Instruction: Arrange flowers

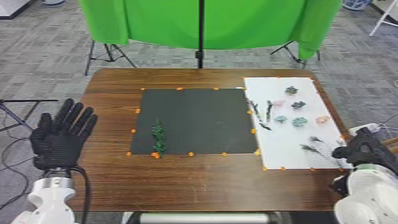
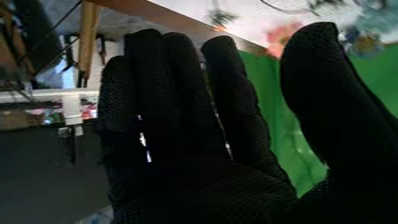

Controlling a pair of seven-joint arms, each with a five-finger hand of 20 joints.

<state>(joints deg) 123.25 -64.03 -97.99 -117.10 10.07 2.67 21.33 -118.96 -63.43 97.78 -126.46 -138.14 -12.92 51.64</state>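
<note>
A green cloth (image 1: 155, 20) hung behind a brown wooden table (image 1: 213, 192). A dark mat (image 1: 195, 120) lay flat on the tabletop, with a white sheet (image 1: 277, 145) along its right side; orange markers (image 1: 191, 154) dotted their edges. One leafy green sprig (image 1: 159, 137) lay on the mat's left part, its lower end by the near edge. On the sheet were dark twigs (image 1: 258, 114), small flower heads (image 1: 299, 121) in pink, coral and blue-green shades, and wispy stems (image 1: 312, 149) nearer the robot. The robot's left hand (image 1: 59, 142) was beside the table's left edge, its fingers straight and slightly apart. The right hand (image 1: 366, 151) was by the sheet's near right corner — in the right wrist view, its fingers were straight and mostly close together, the thumb well apart.
</note>
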